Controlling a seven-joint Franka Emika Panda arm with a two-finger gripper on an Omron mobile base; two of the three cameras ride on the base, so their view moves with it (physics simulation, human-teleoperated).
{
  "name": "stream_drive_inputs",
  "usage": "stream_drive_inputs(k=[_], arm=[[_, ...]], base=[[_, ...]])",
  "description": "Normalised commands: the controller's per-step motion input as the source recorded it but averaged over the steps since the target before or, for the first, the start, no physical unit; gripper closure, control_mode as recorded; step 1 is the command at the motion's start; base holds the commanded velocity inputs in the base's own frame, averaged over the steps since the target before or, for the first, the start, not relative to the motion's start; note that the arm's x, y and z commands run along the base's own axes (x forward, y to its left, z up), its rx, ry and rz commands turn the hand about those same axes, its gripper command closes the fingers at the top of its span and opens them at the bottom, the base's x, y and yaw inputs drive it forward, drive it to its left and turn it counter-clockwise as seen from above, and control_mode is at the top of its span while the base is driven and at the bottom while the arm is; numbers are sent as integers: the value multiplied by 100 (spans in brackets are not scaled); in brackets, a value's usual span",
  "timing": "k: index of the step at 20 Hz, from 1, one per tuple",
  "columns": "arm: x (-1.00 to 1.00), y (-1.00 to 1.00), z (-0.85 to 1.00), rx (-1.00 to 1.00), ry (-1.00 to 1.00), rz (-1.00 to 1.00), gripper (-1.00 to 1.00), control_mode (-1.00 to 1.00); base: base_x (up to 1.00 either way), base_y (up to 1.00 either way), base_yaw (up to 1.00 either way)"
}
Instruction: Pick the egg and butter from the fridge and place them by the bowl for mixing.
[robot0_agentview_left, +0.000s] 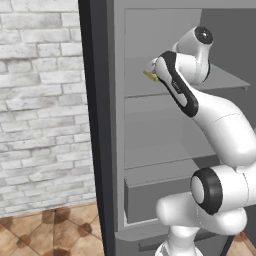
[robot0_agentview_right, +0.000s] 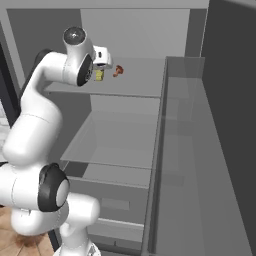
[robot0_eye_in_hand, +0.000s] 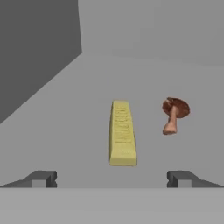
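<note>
Small yellow rectangular stick of butter (robot0_eye_in_hand: 121, 133) lying flat on the grey upper shelf (robot0_eye_in_hand: 65, 127) of the tall grey fridge (robot0_agentview_left: 150, 150), long axis pointing away from the hand camera, near end just ahead of the two dark fingertips (robot0_eye_in_hand: 43, 178). In the hand view, centred between them, slightly closer to the right-hand tip than the left-hand one; not touched by either. From the left base view, mostly hidden behind the white arm's wrist, with just a yellow end (robot0_agentview_left: 149, 75) poking out. From the right base view, partly covered by the hand, a yellow patch (robot0_agentview_right: 99, 75) showing below it.

Just beside the butter on the same shelf, apart from it, a small reddish-brown thing with a round cap and a paler stem (robot0_eye_in_hand: 174, 113), more like a mushroom than an egg; too small in the right base view (robot0_agentview_right: 118, 70) to tell better.

Two-finger gripper (robot0_eye_in_hand: 112, 179) spread wide, nothing between the fingers, tips resting low near the shelf's front edge; contact with the shelf not clear. Finger bodies cut off at the bottom of the hand view.

Lower shelves (robot0_agentview_right: 115, 145) and a drawer front (robot0_agentview_left: 155, 197) below, partly masked by the arm's elbow and base joints. Dark door edge (robot0_agentview_left: 95, 125) standing at the left, whitish brick wall (robot0_agentview_left: 40, 110) and brown tiled floor (robot0_agentview_left: 45, 235) beyond it.
</note>
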Motion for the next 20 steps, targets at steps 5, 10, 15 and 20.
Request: stream_drive_inputs(k=[5, 10, 15, 20], arm=[[26, -1, -24, 0, 6, 0, -100, -100], [35, 0, -15, 0, 2, 0, -100, -100], [40, 0, -12, 0, 2, 0, -100, -100], [38, 0, -11, 0, 1, 0, -100, -100]], base=[[0, 0, 0], [0, 0, 0], [0, 0, 0], [0, 0, 0]])
